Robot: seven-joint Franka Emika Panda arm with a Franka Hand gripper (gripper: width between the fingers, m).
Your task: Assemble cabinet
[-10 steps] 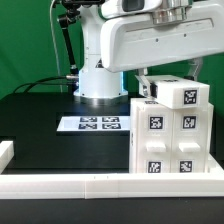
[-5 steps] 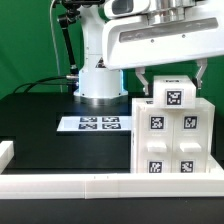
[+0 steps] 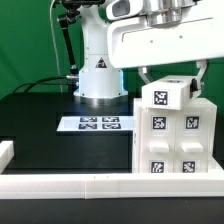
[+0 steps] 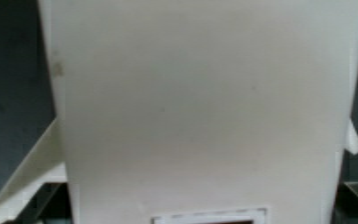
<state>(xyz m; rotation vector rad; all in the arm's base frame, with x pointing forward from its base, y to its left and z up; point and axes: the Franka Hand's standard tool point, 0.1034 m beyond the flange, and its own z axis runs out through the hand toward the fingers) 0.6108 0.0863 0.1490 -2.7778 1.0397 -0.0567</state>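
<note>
The cabinet (image 3: 170, 140) is the large white box with several square tags, standing at the exterior view's right. A white block (image 3: 167, 94) showing two tags sits tilted on top of it. My gripper (image 3: 172, 80) comes down from above and is shut on this block, one finger on each side. In the wrist view the block's plain white face (image 4: 194, 100) fills almost the whole frame, with a tag's edge (image 4: 211, 214) at the bottom. My fingertips show at the left and right edges there.
The marker board (image 3: 95, 123) lies flat on the black table, left of the cabinet. A long low white border rail (image 3: 100, 184) runs along the front edge. The arm's white base (image 3: 99, 80) stands behind the marker board.
The gripper and the white block have stayed in about the same place. The block has turned on top of the cabinet.
</note>
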